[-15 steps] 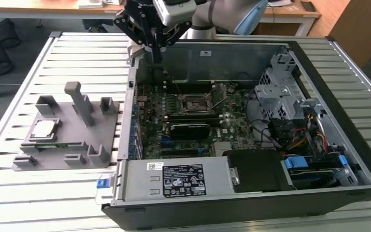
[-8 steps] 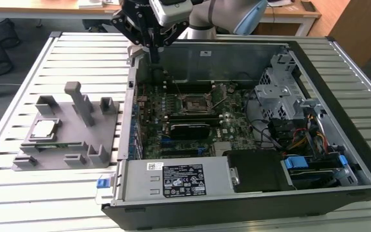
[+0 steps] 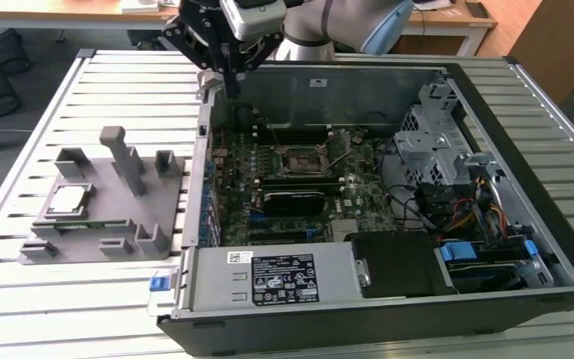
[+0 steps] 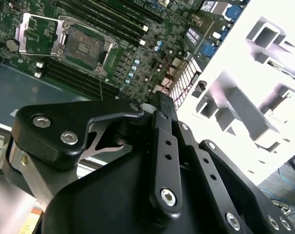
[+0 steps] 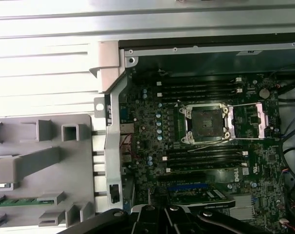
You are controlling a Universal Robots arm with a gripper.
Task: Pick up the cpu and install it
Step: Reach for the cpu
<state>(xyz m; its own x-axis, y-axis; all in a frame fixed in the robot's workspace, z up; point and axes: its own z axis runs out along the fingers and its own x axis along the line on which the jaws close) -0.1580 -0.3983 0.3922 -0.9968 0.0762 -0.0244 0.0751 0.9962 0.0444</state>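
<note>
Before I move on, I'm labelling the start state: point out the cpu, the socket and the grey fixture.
cpu (image 3: 69, 199): exterior view, middle of its silver top.
socket (image 5: 206, 124): first wrist view, its dark centre.
grey fixture (image 3: 119, 149): exterior view, its tall post.

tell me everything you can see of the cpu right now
The cpu is a small, flat, square chip with a pale silvery metal top. It lies flat, top up, in a seat on the grey plastic fixture, toward the exterior view's left and outside the open computer case. Only the fixture touches it. The gripper is well away, above the case's far corner, so the cpu has not yet been picked up.
</note>
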